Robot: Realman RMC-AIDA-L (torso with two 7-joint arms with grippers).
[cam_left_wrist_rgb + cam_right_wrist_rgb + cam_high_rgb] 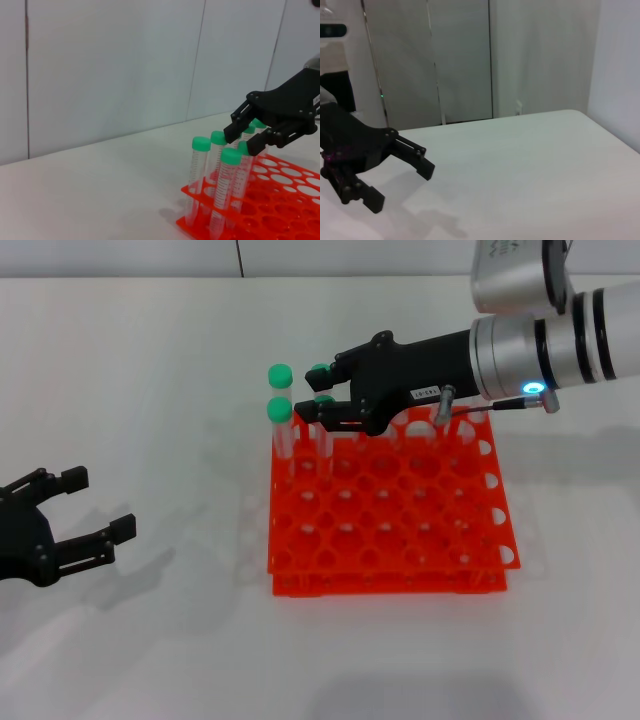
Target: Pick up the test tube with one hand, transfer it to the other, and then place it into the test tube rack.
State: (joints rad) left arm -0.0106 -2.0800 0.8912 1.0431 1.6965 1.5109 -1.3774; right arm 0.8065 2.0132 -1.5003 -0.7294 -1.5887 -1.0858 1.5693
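The orange test tube rack point(392, 583) stands at the table's middle. Several green-capped test tubes stand upright in its back left corner point(279, 410), also seen in the left wrist view point(201, 145). My right gripper point(326, 395), with the white label, hovers over that corner. Its fingers are closed on the cap of a test tube point(324, 400) that stands in the rack. It also shows in the left wrist view point(241, 141). My left gripper point(100, 503) is open and empty low over the table at the near left, also visible in the right wrist view point(402, 187).
Most of the rack's point(280, 200) remaining holes hold no tubes. White table point(150, 360) all around; a pale wall lies beyond its far edge.
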